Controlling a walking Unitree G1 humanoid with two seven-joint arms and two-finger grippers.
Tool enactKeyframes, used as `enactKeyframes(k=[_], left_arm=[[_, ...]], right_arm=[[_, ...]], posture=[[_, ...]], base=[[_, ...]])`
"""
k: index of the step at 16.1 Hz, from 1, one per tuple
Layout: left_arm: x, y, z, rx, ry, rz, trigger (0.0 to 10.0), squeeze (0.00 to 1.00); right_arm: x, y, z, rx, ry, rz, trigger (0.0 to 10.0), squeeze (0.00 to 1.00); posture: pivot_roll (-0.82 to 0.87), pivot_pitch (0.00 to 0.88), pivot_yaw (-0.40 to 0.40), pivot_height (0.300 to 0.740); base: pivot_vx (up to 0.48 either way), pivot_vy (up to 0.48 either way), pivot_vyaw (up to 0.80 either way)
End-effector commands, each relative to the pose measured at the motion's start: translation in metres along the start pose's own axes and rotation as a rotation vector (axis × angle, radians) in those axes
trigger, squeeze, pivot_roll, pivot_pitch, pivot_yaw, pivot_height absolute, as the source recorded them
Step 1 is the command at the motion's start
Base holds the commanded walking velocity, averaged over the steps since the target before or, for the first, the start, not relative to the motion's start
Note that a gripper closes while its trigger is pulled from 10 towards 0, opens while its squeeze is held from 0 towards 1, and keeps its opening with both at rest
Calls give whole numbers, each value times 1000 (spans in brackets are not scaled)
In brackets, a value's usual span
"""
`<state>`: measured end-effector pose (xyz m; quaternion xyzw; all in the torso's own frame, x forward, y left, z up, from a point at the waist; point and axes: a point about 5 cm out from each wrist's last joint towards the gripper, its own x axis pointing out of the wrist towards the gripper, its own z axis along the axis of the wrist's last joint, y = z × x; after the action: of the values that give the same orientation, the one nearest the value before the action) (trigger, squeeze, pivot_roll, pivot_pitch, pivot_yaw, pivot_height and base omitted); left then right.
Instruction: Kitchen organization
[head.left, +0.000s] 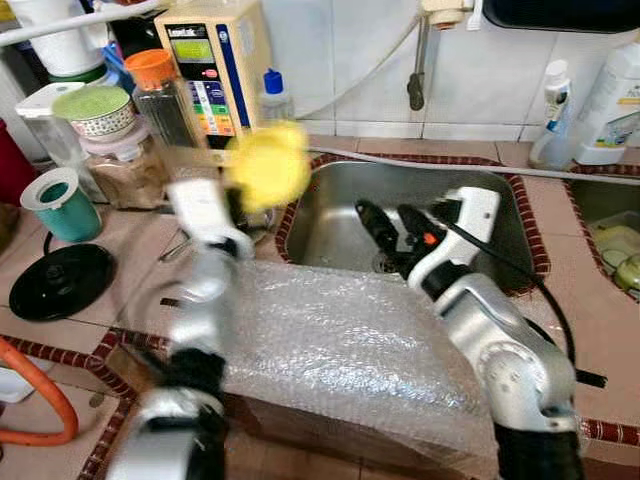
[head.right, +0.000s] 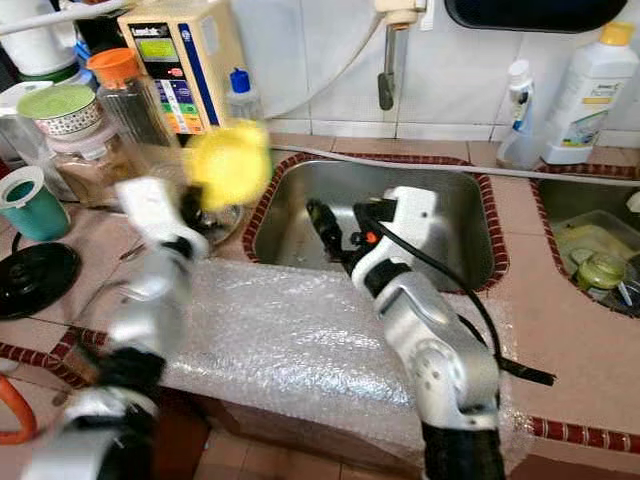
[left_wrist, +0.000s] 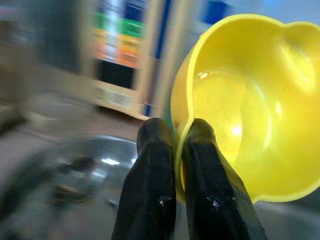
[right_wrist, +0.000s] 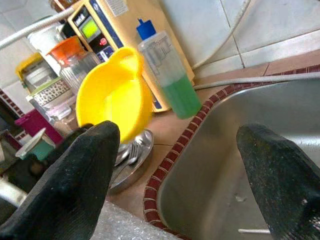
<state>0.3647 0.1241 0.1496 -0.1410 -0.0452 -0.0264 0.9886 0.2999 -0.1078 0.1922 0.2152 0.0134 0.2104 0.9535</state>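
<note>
Counter: a tiled counter (head.left: 590, 330) runs left to right, its near edge draped with a sheet of bubble wrap (head.left: 350, 350).
Sink: a steel sink (head.left: 330, 225) is sunk in the middle of the counter; the basin looks bare apart from its drain.
Second sink: at the far right a second basin (head.right: 560, 215) holds a few greenish items, too small to name.
Appliance: a cream box-shaped appliance (head.left: 215, 65) with a coloured panel stands against the far wall, left of the sink.
Jars: left of the appliance stand an orange-lidded glass jar (head.left: 158, 90), a patterned bowl with a green lid (head.left: 95, 108) and a teal cup (head.left: 62, 203).
Soap bottle: a clear bottle (right_wrist: 167, 75) with a blue cap, part full of green liquid, stands by the sink's far left corner.
Steel dish: a shallow steel dish (right_wrist: 131, 160) holding cutlery sits left of the sink, under the yellow bowl.
Yellow bowl: the yellow bowl (left_wrist: 250, 100) is lifted over the counter at the sink's far left corner, tilted, and looks empty.
Left gripper: the left gripper (left_wrist: 180, 150) pinches the bowl's rim between its fingers.
Right gripper: the right gripper (head.left: 390, 228) hangs over the sink, fingers spread wide, holding nothing.
</note>
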Motion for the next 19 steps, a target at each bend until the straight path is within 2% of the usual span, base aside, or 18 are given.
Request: enactKeyframes(k=[1, 2, 4, 8, 11, 12, 13, 16, 19], left_arm=[[-2, -7, 7, 11, -42, -42, 0, 0], [-3, -10, 6, 11, -43, -56, 0, 0], [-14, -29, 6, 33, -67, -171, 0, 0], [-31, -53, -7, 8, -13, -324, 0, 0], [-36, -57, -8, -7, -6, -329, 0, 0], [-38, -58, -7, -21, -10, -335, 0, 0], [-39, -59, -6, -25, -11, -338, 0, 0], [-43, -59, -8, -37, 5, -359, 0, 0], [-46, -63, -11, -59, 21, -392, 0, 0]], right_arm=[[3, 2, 0, -21, -2, 7, 10000, 0], [4, 1, -1, -25, -1, 5, 10000, 0], [5, -5, -4, -7, -9, -23, 10000, 0], [17, -4, -6, 1, -20, -6, 10000, 0], [22, -3, -7, -12, -16, 1, 10000, 0], [24, -4, -9, -6, -11, -8, 2588, 0], [25, -6, -10, 3, -7, -20, 0, 0], [27, -17, -9, 7, -21, -98, 0, 0], [28, -22, -10, 15, -21, -116, 0, 0]], posture=[[-49, 0, 88, 740], [-47, 0, 87, 740], [-42, 0, 80, 740], [-43, 0, 74, 740], [-40, 0, 65, 740], [-40, 0, 65, 740], [-38, 0, 65, 740], [-40, 0, 69, 740], [-49, 0, 88, 740]], base=[[0, 0, 0], [0, 0, 0], [0, 0, 0], [0, 0, 0], [0, 0, 0], [0, 0, 0], [0, 0, 0], [0, 0, 0], [0, 0, 0]])
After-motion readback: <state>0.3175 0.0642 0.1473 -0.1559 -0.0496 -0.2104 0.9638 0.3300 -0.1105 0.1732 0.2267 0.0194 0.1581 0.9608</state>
